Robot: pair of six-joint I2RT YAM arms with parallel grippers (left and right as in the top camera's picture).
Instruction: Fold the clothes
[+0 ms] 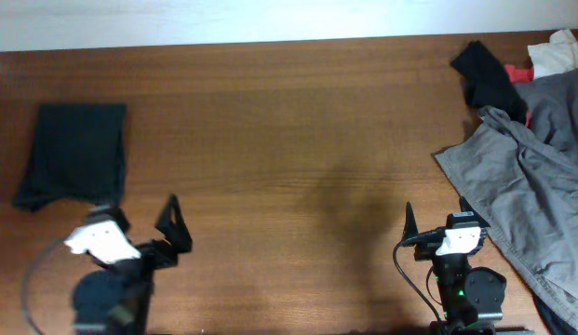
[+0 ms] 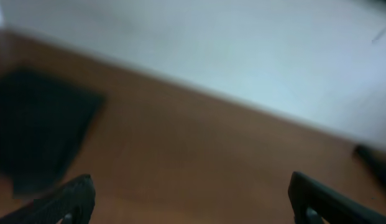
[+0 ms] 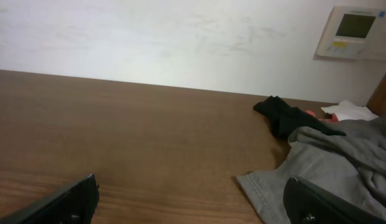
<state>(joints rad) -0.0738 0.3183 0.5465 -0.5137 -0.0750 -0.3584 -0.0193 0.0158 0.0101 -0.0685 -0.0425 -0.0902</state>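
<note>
Overhead, the clothes are lying as a dark rectangle by the left edge of the tabletop, long axis running front to back, just beyond the left claw, which is standing spread and empty. The right claw, also spread, is sitting well apart. From the left wrist, the clothes are showing ahead-left, blurred. From the right wrist, they are not appearing.

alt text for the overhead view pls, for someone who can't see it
A folded, very dark blackish-green fabric garment lies at the left of a brown wooden table, with a rumpled light grey garment heaped at the right edge. The left gripper and right gripper sit near the bottom, both open and empty.
</note>
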